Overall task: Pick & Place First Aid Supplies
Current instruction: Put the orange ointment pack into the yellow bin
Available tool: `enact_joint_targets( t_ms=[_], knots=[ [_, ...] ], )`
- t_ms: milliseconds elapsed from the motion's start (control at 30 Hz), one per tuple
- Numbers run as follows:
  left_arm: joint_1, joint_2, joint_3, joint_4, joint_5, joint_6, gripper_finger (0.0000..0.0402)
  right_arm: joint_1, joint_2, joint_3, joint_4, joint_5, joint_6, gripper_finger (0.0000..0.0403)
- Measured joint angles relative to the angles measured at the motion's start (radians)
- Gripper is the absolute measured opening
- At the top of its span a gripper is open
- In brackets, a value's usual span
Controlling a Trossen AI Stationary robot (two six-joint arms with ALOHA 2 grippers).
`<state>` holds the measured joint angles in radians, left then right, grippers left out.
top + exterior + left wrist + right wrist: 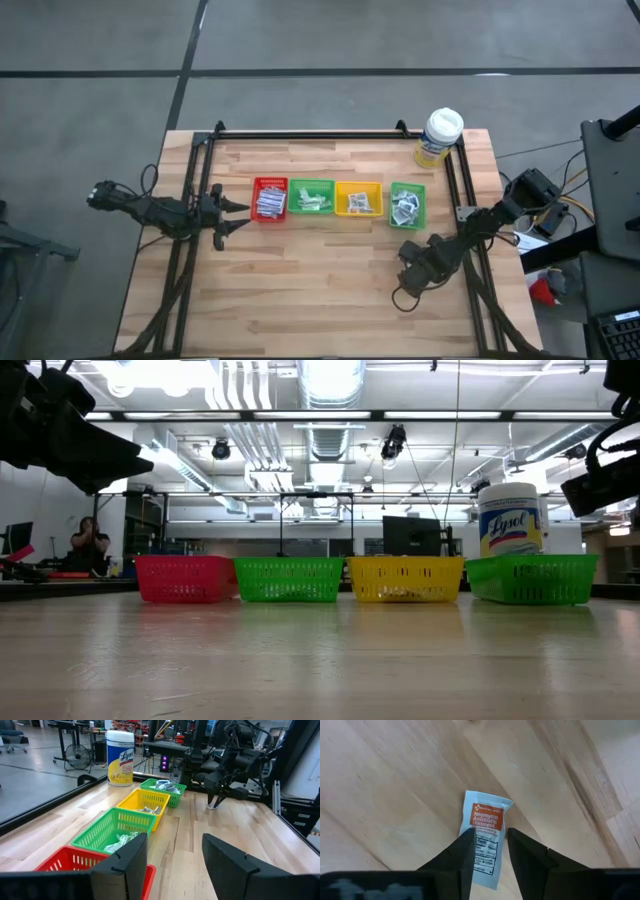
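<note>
- Right gripper [487, 855] straddles the ointment packet [485, 836] lying flat on the tabletop [395, 780], fingers parted, nothing grasped.
- Packet: light, thin, slippery; probably best pinched across its narrow width.
- Left gripper [172, 855] released, waiting.

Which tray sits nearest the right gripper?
The green tray at the row's right end, apart from the other three, near the tub. The right gripper hangs just in front of it.
</note>
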<state>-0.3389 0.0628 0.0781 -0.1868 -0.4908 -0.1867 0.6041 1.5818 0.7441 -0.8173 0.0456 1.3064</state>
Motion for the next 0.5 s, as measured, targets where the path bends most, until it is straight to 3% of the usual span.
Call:
enact_joint_targets(
  t_ms=[300, 500],
  knots=[
    [0.0, 0.0, 0.0, 0.0, 0.0, 0.0, 0.0188, 0.0, -0.008, -0.003, 0.008, -0.002, -0.022, 0.0084],
    [0.0, 0.0, 0.0, 0.0, 0.0, 0.0, 0.0188, 0.0, -0.045, 0.019, 0.001, -0.005, -0.06, 0.0095]
  ],
)
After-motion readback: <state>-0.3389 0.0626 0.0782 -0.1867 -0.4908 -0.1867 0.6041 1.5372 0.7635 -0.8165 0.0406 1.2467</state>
